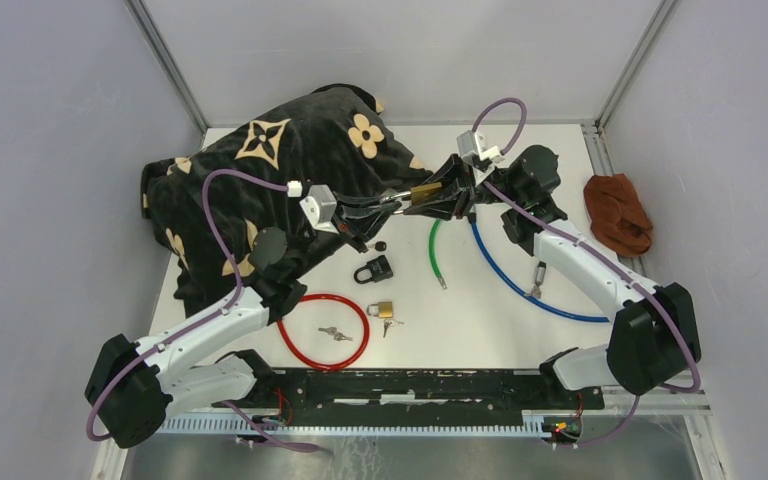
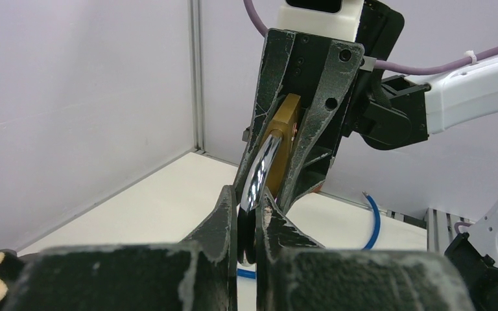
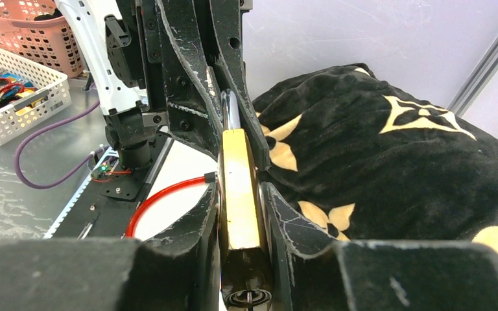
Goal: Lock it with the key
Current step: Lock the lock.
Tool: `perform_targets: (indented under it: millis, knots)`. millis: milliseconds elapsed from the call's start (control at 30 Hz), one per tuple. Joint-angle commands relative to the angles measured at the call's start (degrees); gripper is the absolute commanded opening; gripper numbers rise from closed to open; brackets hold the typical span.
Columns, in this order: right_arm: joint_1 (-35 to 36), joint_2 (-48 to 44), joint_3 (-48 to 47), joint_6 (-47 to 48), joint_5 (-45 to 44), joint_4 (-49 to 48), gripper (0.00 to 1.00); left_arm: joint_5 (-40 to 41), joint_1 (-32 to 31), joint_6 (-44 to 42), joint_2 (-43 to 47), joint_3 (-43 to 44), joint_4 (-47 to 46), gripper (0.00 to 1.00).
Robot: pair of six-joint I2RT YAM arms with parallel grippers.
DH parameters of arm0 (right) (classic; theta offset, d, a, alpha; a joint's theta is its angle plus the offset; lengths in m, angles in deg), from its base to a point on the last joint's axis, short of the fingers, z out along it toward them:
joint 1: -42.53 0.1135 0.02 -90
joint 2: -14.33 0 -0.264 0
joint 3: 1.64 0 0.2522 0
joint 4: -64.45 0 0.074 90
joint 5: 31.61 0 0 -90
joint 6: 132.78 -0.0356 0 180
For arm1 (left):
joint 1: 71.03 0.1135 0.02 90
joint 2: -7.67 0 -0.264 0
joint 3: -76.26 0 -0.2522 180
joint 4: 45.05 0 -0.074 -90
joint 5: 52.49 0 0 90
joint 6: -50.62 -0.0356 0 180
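**Holding the padlock up, with the key step not yet begun**

The brass padlock (image 3: pixel 237 162) is lifted off the table, out over its far middle, between the two arms. The right gripper (image 3: pixel 240 201) has its jaws clamped on the flat sides of the body. The keyhole (image 3: pixel 249 298) faces back towards that wrist, and no key shows in it. The chrome shackle (image 2: pixel 259 175) points the other way. The left gripper (image 2: pixel 248 210) has its jaws nearly together, pinching the shackle's curve. From these views I cannot tell whether the shackle is pushed home into the body or only resting in it.

Neither gripper carries a key. A small bunch of keys (image 1: pixel 335 333) lies on the table inside the red cable loop (image 1: pixel 323 330). Another key (image 1: pixel 390 322) lies just beside a smaller brass padlock (image 1: pixel 380 309), with a black padlock (image 1: pixel 373 270) near it. A green cable (image 1: pixel 435 250) and a blue cable (image 1: pixel 520 285) lie under the raised lock. The black flowered blanket (image 1: pixel 260 170) is heaped at the far left, and a brown cloth (image 1: pixel 617 212) sits at the right edge.

As I read it, the lock has been fetched and steadied. What remains is most of the task. One gripper must let go and pick up a key, then seat it in the keyhole and turn it.
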Motion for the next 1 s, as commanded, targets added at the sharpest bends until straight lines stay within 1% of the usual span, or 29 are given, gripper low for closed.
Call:
perform_targets:
  millis: [0, 100, 133, 200, 267, 300, 367, 467, 567, 600, 700, 767, 867, 900, 967]
  knots:
    - [19.2, 7.1, -1.0, 1.9, -6.0, 2.5, 0.0, -27.8, -11.0, 3.2, -9.3, 4.5, 12.1, 0.02]
    - [19.3, 7.0, -1.0, 2.7, -5.7, 3.7, 0.0, -27.7, -11.1, 2.8, -9.0, 4.5, 12.0, 0.02]
    - [19.2, 6.3, -1.1, 4.3, -5.5, 5.3, 0.0, -27.3, -11.1, 2.4, -8.7, 4.5, 12.4, 0.02]
    - [18.3, 3.9, -1.0, 9.7, -5.7, 12.7, 0.0, -24.6, -11.0, 0.5, -7.0, 4.0, 13.7, 0.02]
    - [16.7, 1.0, -0.8, 14.8, -6.2, 19.4, 0.0, -21.9, -10.3, -3.1, -4.4, 3.2, 14.9, 0.02]
    - [15.7, -0.5, -0.3, 16.6, -6.2, 21.5, 0.0, -21.2, -10.0, -5.0, -3.2, 2.8, 15.4, 0.02]
    - [14.1, -3.2, 1.6, 17.3, -5.3, 22.2, 0.0, -20.6, -9.4, -7.3, -1.1, 2.3, 15.9, 0.02]
    - [13.3, -6.7, 4.4, 18.8, -2.9, 22.0, 0.0, -22.1, -8.4, -7.4, 0.6, 1.8, 14.6, 0.02]
    - [13.2, -7.8, 4.0, 24.3, 0.2, 27.5, 0.0, -25.2, -8.3, -8.4, 1.2, 1.2, 13.9, 0.02]
    - [13.3, -8.3, 4.0, 25.1, 0.5, 27.8, 0.0, -25.3, -8.2, -8.3, 1.3, 1.0, 13.8, 0.02]
    - [13.3, -9.8, 4.3, 23.9, -0.7, 25.4, 0.0, -25.3, -8.3, -6.9, 1.0, 0.5, 13.2, 0.02]
    - [13.3, -10.2, 5.9, 17.9, -2.0, 17.4, 0.0, -25.2, -8.2, -4.7, -0.1, 0.0, 12.2, 0.02]
    - [13.7, -10.0, 9.2, 4.8, -3.3, -0.9, 0.0, -25.6, -8.4, -1.4, -2.0, -0.6, 10.4, 0.02]
    - [13.9, -9.9, 9.8, 2.5, -3.9, -4.4, 0.0, -25.8, -8.6, -1.0, -2.4, -0.7, 9.8, 0.02]
    - [13.9, -10.2, 10.1, 1.3, -5.8, -6.9, 0.0, -25.7, -8.9, -1.1, -2.8, -0.8, 9.8, 0.02]
